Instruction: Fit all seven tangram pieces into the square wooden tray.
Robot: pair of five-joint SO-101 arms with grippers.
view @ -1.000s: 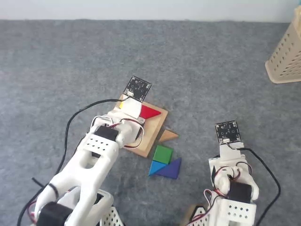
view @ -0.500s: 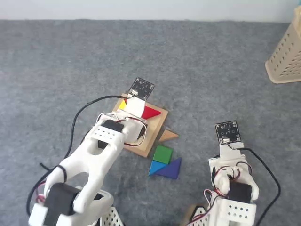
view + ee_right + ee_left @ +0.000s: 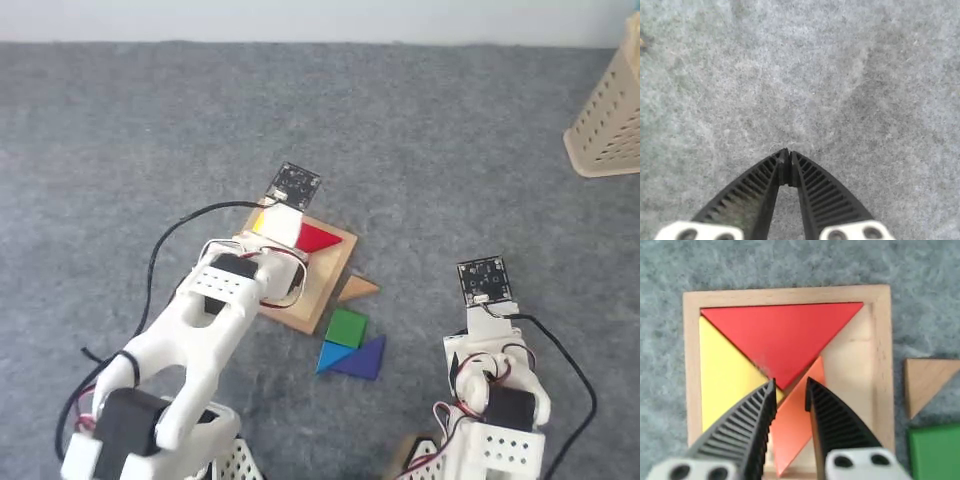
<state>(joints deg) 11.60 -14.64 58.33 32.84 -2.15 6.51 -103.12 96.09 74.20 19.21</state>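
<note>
Left claw (image 3: 790,386) hangs over the square wooden tray (image 3: 790,294) with its jaws parted by a narrow gap. The tips sit above the spot where the red triangle (image 3: 782,337) comes to a point against the orange parallelogram (image 3: 796,425). Nothing is gripped between them, and whether the tips touch the wood I cannot tell.

In the left wrist view three pieces lie inside the tray. The red triangle has its long edge along one rim. The yellow triangle (image 3: 725,377) has its long edge along the adjoining rim, meeting the red along a slanted edge. The orange one is between the jaws, next to the yellow. Bare tray floor (image 3: 855,355) remains on the side toward the loose pieces.

From the high view the left arm (image 3: 190,350) covers much of the tray (image 3: 325,290), leaving the red (image 3: 318,238) and a sliver of yellow (image 3: 258,222) in sight.

Just outside the tray's rim lies a plain wooden triangle (image 3: 357,289), with a green square (image 3: 347,326) beside it. Next to the green come a blue triangle (image 3: 333,356) and a purple piece (image 3: 365,357), the two touching each other. All four rest on the grey carpeted bench (image 3: 450,150), with open room around them.

Well apart from the tray, the right arm (image 3: 490,400) stands over bare carpet. Its right claw (image 3: 786,156) is closed tip to tip on nothing. A pale perforated basket (image 3: 610,110) stands at the far edge.
</note>
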